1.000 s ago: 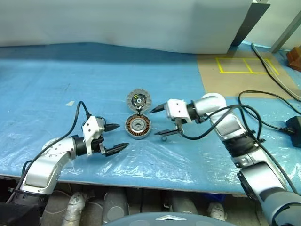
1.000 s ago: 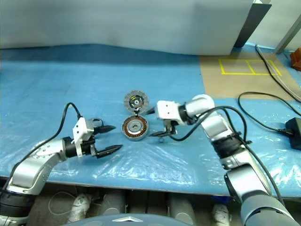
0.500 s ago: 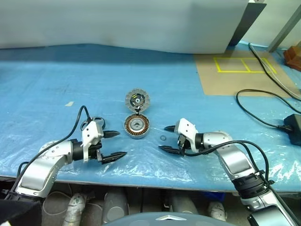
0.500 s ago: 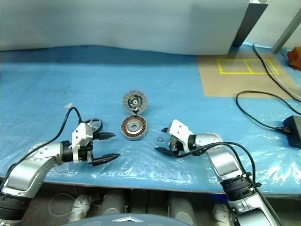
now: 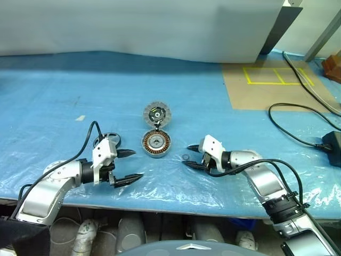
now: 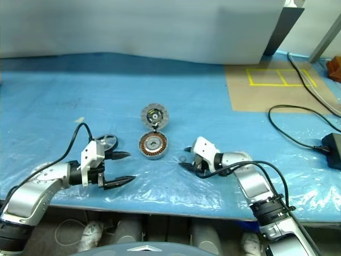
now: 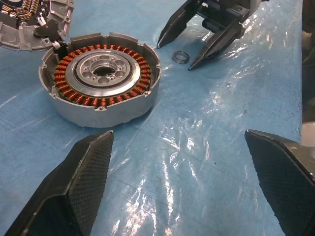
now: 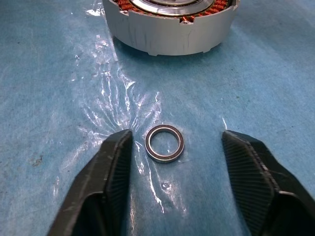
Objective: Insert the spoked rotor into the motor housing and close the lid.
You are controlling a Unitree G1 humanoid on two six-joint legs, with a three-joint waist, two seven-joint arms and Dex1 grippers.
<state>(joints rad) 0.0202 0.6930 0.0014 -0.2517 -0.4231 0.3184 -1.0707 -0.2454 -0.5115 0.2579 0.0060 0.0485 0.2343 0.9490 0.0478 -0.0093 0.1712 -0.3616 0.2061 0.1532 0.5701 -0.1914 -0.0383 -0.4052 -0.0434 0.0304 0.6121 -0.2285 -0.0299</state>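
Head views. Housing (image 5: 156, 142) sits open-topped mid-sheet, my landmark. Lid (image 5: 157, 113) lies just behind it, inner face up, seemingly joined at a small dark hinge — swung out of the way, I judge, so the cup can take the rotor. Rotor (image 6: 107, 142) lies flat well left of the housing, half hidden behind the left gripper (image 5: 126, 165), which hangs wide open, holding nothing. Right gripper (image 5: 187, 155) sits low just right of the housing, part-open, its tips either side of a small ring (image 5: 185, 157) on the sheet. I can't tell from here whether they touch it.

Left wrist view. Housing (image 7: 101, 76) shows its copper winding and a bare centre — no rotor inside. Lid (image 7: 29, 19) is cut off at the edge. Left fingers (image 7: 74, 194) stand far apart, empty. Beyond the housing, the right gripper (image 7: 173, 55) straddles the ring (image 7: 180, 56).

Right wrist view. Ring (image 8: 164, 142) lies flat between the right fingers (image 8: 106, 182), nearer one but with sheet visible on both sides: not gripped. I read this as lining up to pinch it. Housing (image 8: 170, 29) beyond shows wall and a strip of winding.
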